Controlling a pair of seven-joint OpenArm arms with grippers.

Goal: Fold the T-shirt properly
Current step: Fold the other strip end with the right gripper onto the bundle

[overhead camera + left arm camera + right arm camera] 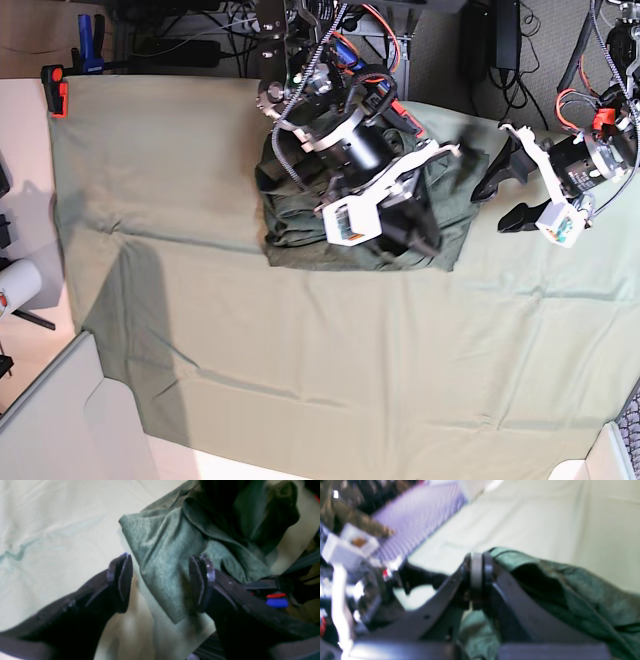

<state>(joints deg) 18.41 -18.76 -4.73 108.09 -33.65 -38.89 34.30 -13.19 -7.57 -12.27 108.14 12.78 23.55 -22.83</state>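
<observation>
- A red clamp (52, 88) grips the far left corner of the mint-green table cloth (300, 360), with a blue clamp (87, 35) just behind it.
- The table cloth covers most of the work surface and shows long creases toward its near edge.
- The T-shirt (300, 225) lies bunched and partly folded on the far middle of the cloth, a dark olive mass with wrinkled layers.
- The right gripper (415, 228) hangs over the T-shirt's right part; in the right wrist view (477, 580) its jaws are pressed together, and green fabric runs up beside and beneath them.
- That view is blurred, so I cannot tell whether a fold of the shirt is actually pinched between the closed jaws.
- The left gripper (510, 195) sits just right of the T-shirt's right edge, above the cloth.
- In the left wrist view the left gripper (160, 582) has its jaws spread wide, holding nothing.
- A folded flap of the T-shirt (162, 562) lies between and beyond the two fingers (122, 580), lower than them; whether either pad touches it cannot be told.
- Darker, shadowed folds of the shirt pile up farther back in that view.
</observation>
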